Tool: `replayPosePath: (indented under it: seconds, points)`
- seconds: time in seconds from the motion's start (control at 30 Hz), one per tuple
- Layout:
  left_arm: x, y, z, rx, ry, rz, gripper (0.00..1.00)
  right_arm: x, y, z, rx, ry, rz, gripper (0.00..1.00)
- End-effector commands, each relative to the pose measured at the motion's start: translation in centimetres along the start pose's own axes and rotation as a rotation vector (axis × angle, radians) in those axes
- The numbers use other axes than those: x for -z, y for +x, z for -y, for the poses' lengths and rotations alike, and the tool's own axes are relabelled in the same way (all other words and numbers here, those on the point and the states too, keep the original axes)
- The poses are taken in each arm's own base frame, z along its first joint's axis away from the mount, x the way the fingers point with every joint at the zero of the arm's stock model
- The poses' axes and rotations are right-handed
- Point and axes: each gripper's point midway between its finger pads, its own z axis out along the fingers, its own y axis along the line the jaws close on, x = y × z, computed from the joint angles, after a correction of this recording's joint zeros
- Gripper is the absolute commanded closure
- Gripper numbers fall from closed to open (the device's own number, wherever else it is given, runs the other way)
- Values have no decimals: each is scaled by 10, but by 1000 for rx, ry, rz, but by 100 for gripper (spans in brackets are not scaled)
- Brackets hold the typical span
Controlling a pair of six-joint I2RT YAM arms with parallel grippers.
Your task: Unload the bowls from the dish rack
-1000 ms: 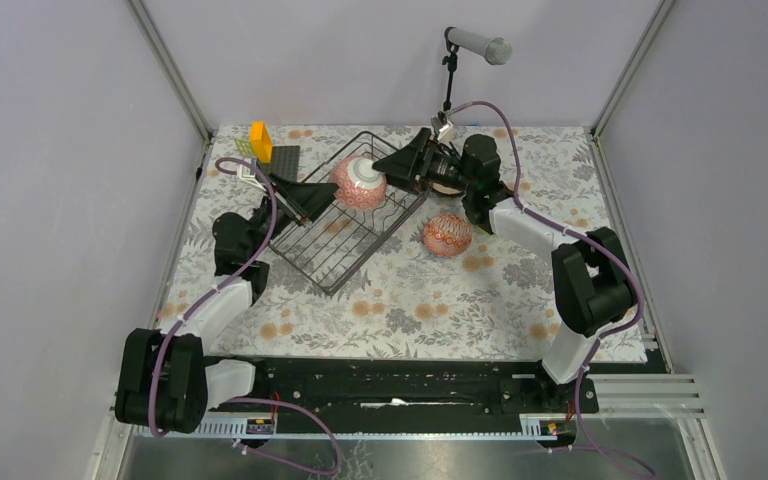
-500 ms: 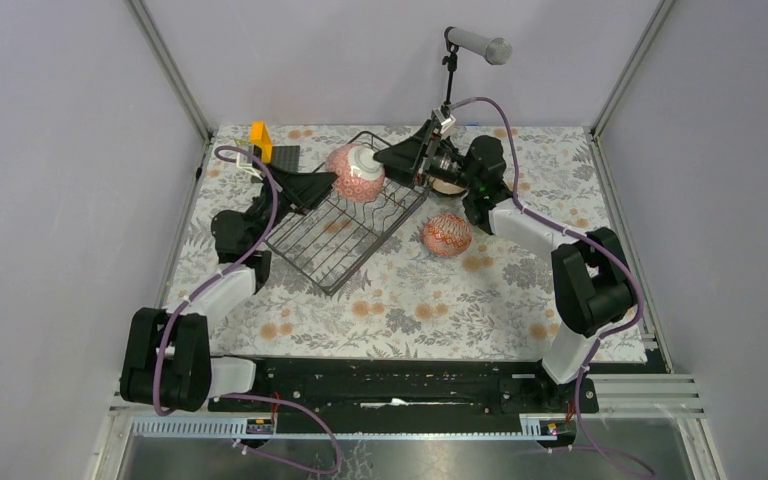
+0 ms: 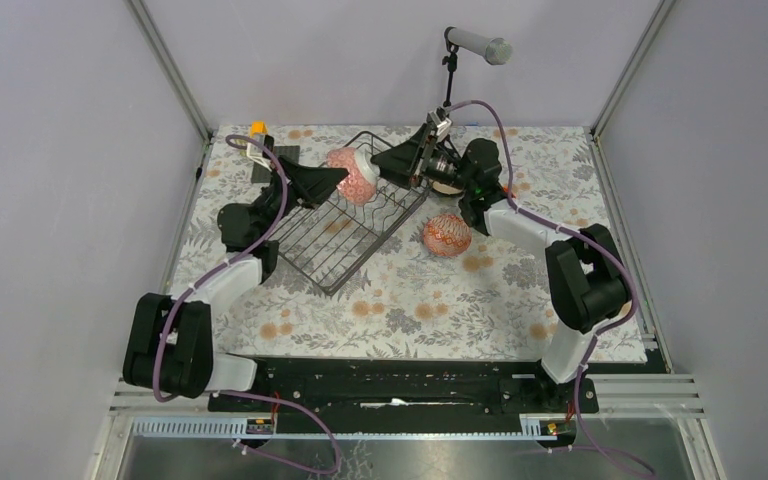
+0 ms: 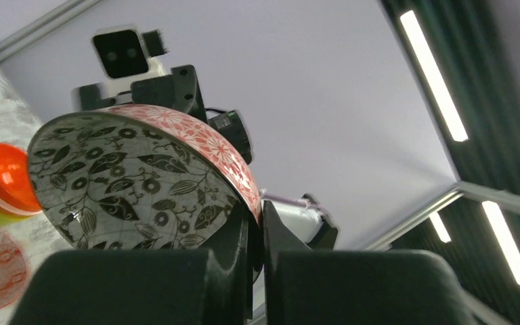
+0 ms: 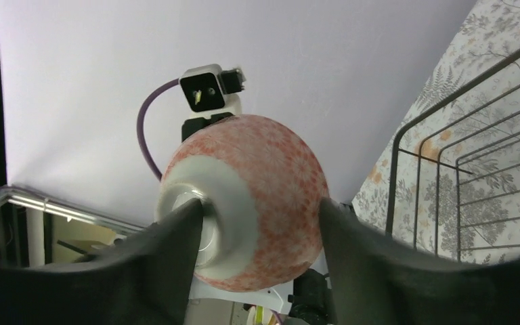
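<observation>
Pink bowl (image 3: 358, 186) pinched by raised left end effector (image 4: 258, 222); right end effector (image 5: 258, 204) straddles it, grip unclear.

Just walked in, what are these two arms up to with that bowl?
This robot is unloading bowls from a wire rack. Both grippers meet at one pink bowl, held up over the rack's far end. The left gripper pinches its rim. The right gripper has a finger on either side of its base, though a firm grip isn't clear. Another patterned bowl lies upside down on the table beside the rack.
</observation>
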Motion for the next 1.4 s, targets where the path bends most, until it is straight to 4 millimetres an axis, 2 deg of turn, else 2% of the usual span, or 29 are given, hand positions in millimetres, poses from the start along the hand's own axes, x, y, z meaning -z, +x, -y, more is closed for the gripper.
replayPosePath:
  seconds: [0.0, 0.1, 0.2, 0.47, 0.57, 0.67, 0.77, 0.9, 0.97, 1.03, 1.17, 1.37]
  points:
    - [-6, 2, 40, -135, 126, -24, 100, -5, 6, -13, 72, -42, -28, 43]
    - [-6, 5, 41, -171, 103, -38, 100, -2, 5, -13, 104, -28, -22, 24]
    - [-5, 7, 33, -216, 39, -48, 100, 4, 2, -9, 153, 18, 0, 14]
    - [3, 20, -26, -408, -348, -97, 100, 34, -9, 24, 358, 328, 64, 13]
    - [-1, 33, -40, -489, -432, -158, 100, 54, -12, 38, 426, 474, 78, 14]
    - [-7, 54, -50, -555, -464, -257, 100, 72, -15, 42, 490, 575, 84, 14]
    - [-8, 81, -55, -675, -450, -386, 100, 86, -12, 39, 545, 641, 45, 16]
    - [7, 99, -76, -888, -541, -478, 100, 101, -4, 38, 598, 732, -41, 27]
    - [14, 101, -84, -986, -577, -486, 100, 108, 2, 42, 636, 795, -86, 31]
    - [20, 120, -86, -1086, -487, -587, 100, 114, 6, 46, 669, 853, -114, 34]
    - [35, 142, -93, -1312, -395, -765, 100, 110, 20, 42, 675, 812, -185, 44]
    - [55, 187, -88, -1427, -175, -1007, 100, 97, 40, 27, 710, 721, -295, 52]
